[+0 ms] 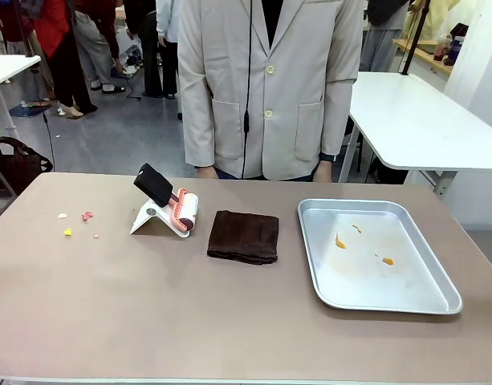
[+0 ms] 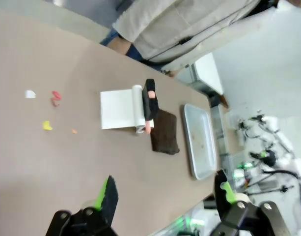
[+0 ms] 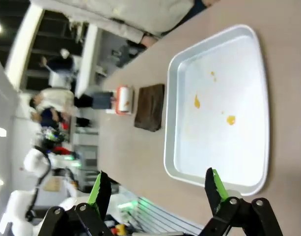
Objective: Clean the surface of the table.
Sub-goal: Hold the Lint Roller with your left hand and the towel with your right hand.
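- The table (image 1: 149, 321) is a wide brownish-taupe top that runs across the front view. In both wrist views it lies below and beyond the fingers.
- A person (image 1: 270, 80) in a pale buttoned jacket stands at the far edge, hands down by the table's rim.
- A silver tray (image 1: 374, 285) sits on the table's right part.
- The left gripper (image 2: 166, 191) hangs above the table near the robot's edge. It touches nothing, and its green-padded fingers are spread wide with bare tabletop between them.
- The right gripper (image 3: 157, 181) hangs above the table beside the tray's near rim. Its fingers are spread wide and empty.
- A dark brown cloth (image 1: 244, 236) lies folded flat mid-table, just left of the tray.
- A lint roller (image 1: 185, 210) with a black handle leans on a white stand, left of the cloth.
- Small pink, white and yellow scraps (image 1: 87, 215) are scattered on the table's left part, well apart from the roller.
- Orange stains (image 1: 340, 242) lie inside the tray.
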You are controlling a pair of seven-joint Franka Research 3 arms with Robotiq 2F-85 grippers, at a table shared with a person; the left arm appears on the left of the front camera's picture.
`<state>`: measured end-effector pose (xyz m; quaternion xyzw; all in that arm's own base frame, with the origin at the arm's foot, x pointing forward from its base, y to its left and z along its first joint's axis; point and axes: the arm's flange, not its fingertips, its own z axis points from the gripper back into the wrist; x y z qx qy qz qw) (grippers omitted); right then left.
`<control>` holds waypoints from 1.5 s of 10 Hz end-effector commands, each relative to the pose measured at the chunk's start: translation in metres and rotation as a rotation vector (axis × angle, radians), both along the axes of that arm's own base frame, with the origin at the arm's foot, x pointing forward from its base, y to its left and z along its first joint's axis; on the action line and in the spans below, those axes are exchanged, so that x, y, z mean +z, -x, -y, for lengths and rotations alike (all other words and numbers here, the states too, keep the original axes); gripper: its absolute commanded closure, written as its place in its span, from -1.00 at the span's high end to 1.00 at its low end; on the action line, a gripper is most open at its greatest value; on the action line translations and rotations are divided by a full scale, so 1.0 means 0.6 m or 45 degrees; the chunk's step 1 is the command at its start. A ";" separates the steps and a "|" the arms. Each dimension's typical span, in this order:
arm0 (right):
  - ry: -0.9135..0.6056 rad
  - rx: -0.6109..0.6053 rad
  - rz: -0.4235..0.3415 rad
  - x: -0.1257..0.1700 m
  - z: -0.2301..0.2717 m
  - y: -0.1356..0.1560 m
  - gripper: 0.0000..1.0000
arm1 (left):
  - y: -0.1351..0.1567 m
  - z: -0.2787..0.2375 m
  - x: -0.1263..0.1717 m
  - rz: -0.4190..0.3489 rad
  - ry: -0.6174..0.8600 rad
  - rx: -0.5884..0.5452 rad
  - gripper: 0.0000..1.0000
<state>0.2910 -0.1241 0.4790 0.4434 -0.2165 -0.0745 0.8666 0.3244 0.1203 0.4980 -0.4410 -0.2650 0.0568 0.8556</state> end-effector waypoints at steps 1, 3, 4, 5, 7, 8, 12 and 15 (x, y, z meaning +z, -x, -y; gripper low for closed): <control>0.157 0.068 0.010 0.029 -0.152 -0.007 1.00 | -0.039 0.049 0.043 -0.071 -0.160 -0.082 1.00; 0.297 0.243 -0.003 0.058 -0.268 -0.042 1.00 | -0.074 0.108 0.066 -0.123 -0.261 -0.162 1.00; 0.385 0.278 -0.061 0.061 -0.342 -0.066 1.00 | -0.095 0.141 0.067 -0.173 -0.320 -0.173 1.00; 0.473 0.287 -0.123 0.055 -0.405 -0.084 1.00 | -0.110 0.167 0.066 -0.171 -0.353 -0.208 1.00; 0.637 0.270 -0.217 0.028 -0.518 -0.107 1.00 | -0.136 0.213 0.054 -0.195 -0.430 -0.285 1.00; 0.669 0.273 -0.229 0.010 -0.567 -0.111 1.00 | -0.149 0.235 0.042 -0.210 -0.483 -0.347 1.00; 0.663 0.209 -0.246 -0.042 -0.626 -0.117 1.00 | -0.182 0.280 0.016 -0.197 -0.559 -0.356 1.00; 0.686 0.251 -0.238 -0.049 -0.628 -0.111 1.00 | -0.176 0.275 0.009 -0.193 -0.527 -0.397 1.00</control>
